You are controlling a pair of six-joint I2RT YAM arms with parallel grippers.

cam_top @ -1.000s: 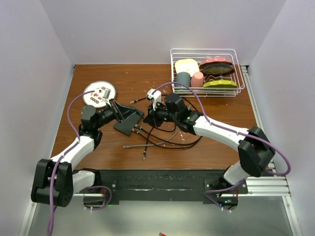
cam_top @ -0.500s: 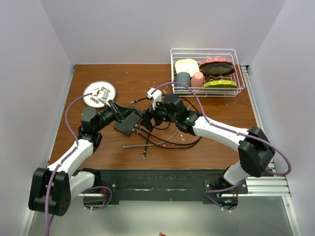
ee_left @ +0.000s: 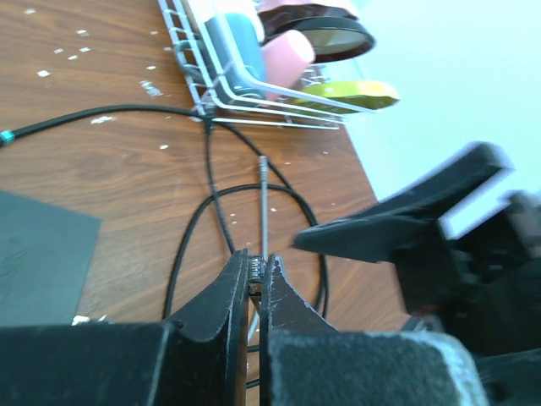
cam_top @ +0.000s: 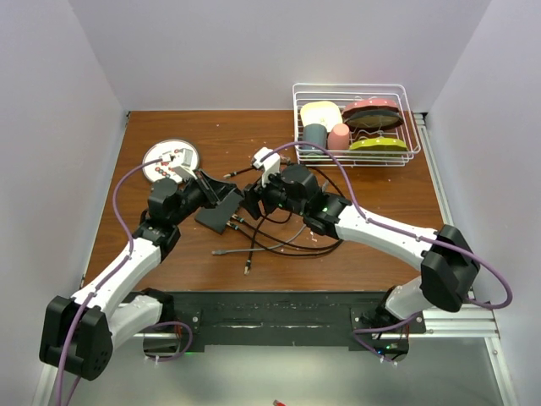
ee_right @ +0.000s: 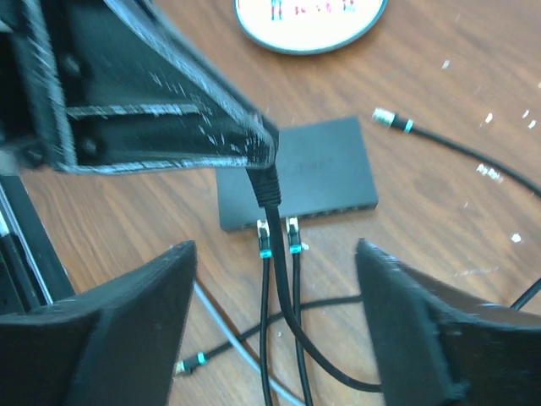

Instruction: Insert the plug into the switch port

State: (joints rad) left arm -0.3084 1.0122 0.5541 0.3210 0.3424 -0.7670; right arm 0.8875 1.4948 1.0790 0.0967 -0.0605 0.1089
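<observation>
The left claw [ee_left: 255,269], a black two-finger gripper, is pinched tight on the small black moulded plug [ee_right: 269,188]. It grips the plug at the front end, so the nose is hidden behind the fingertip. The plug's black rubber cable [ee_right: 292,326] trails back the same way as the leads that are already seated. That suggests the plug is held lined up for a straight push.

Just below and ahead of this claw lies the flat matte-black rectangular switch box [ee_right: 314,165], on the brown wooden table [cam_top: 380,194]. Its socket edge faces the right claw. Two thin black leads with teal-ringed connectors [ee_right: 264,235] sit side by side in that edge (both look fully home). The plug hangs over the box near that edge and is not in any port.

The right claw [ee_right: 272,249] is spread wide with nothing gripped. The switch lies straight ahead of it, and the plug's cable runs between its fingers. It seems placed to steady the box or the cable.
</observation>
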